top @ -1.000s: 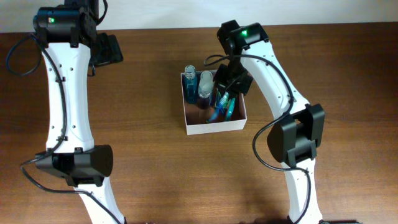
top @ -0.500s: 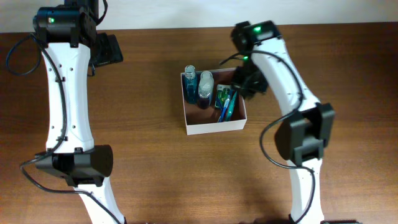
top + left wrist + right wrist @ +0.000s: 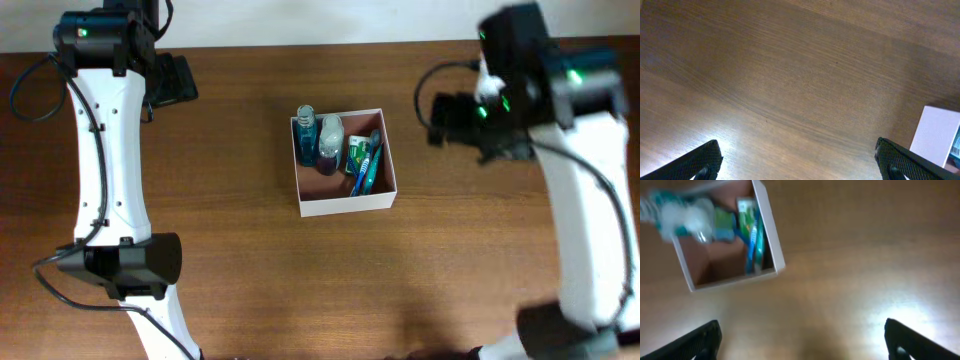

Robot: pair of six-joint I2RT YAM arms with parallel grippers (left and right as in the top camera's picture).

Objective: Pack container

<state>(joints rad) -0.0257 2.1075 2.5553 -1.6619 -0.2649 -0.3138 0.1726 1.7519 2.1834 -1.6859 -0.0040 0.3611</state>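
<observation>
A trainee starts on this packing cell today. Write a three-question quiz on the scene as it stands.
1. True or false: the left end effector and the right end effector are both shut.
2. Where do the toothbrushes lie? A: inside the container. B: on the bare table. C: between one arm's fingers.
3. How many bottles stand in the container?

Key: 1 false, both are open and hold nothing. 2 A. 3 two.

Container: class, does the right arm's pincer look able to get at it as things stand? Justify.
Probably yes. The right pincer is open and sits off to one side of the container. No object stands between them on the table, and it has no lid.
</observation>
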